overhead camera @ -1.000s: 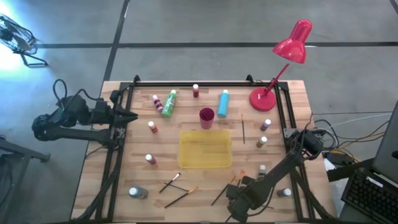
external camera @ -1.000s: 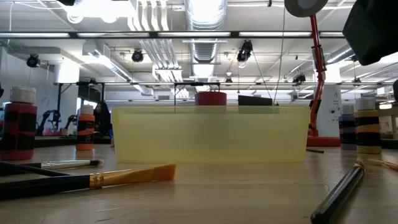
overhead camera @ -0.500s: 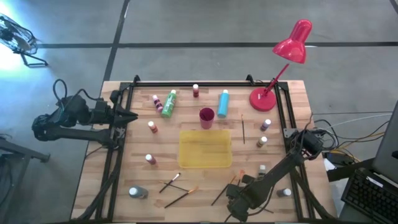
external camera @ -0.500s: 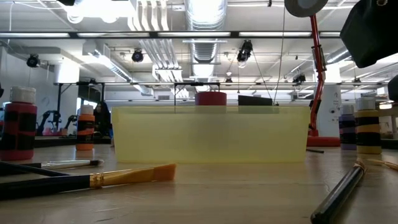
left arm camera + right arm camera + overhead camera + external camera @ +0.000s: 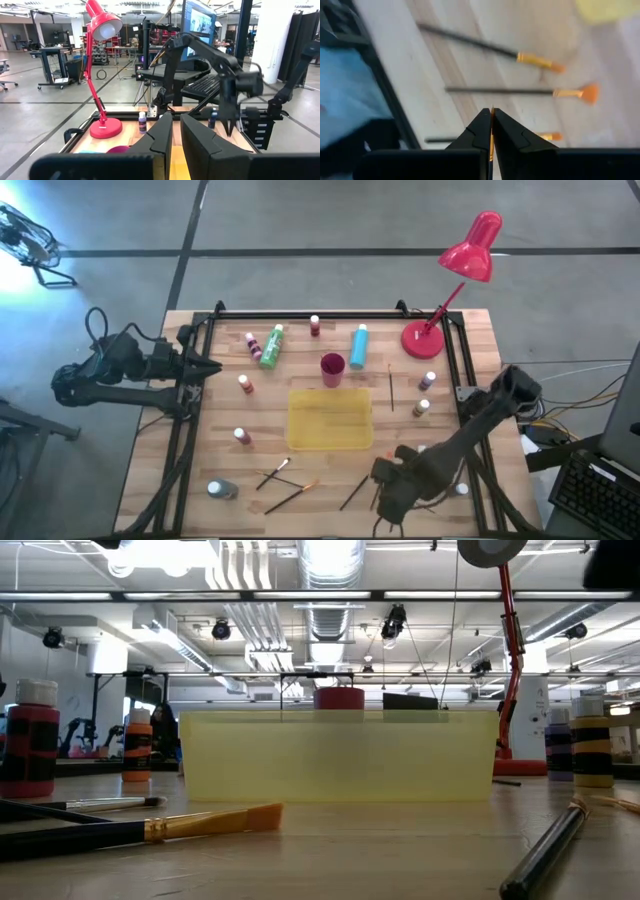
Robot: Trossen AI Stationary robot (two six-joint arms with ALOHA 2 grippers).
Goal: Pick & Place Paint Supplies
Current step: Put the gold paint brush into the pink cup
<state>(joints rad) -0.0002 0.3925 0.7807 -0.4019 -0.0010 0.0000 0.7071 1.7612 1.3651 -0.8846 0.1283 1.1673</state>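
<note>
1. Paint supplies spread over the wooden table (image 5: 215, 410): small white-capped bottles along both sides, a green bottle (image 5: 271, 346) lying flat beside a pinkish bottle (image 5: 252, 343), a light blue bottle (image 5: 358, 347) near the far edge.
2. Thin dark-handled brushes on the near half: a crossed pair (image 5: 273, 473), a long brush (image 5: 291, 497) beside them, a slanted brush (image 5: 352, 492), and a lone brush (image 5: 390, 387) right of the tray.
3. Right gripper (image 5: 385, 502) above the near edge, fingers pressed together on a held brush (image 5: 491, 142); only a gold-orange sliver visible between the tips.
4. Left gripper (image 5: 212, 367) waiting at the table's left edge, fingers a narrow slit apart, nothing between them.
5. Flat yellow tray (image 5: 330, 420) mid-table: translucent plastic, rectangular, low-walled, bare floor showing.
6. Small magenta cup (image 5: 332, 368) just beyond the tray, round and upright; contents impossible to tell.
7. Seen level with the table: flat orange bristles and a gold metal ferrule on a near brush (image 5: 215, 820), matte black handle; dark red bottle (image 5: 30, 745) standing upright.
8. Glossy red desk lamp (image 5: 468, 250) standing at the far right corner on a round base.
</note>
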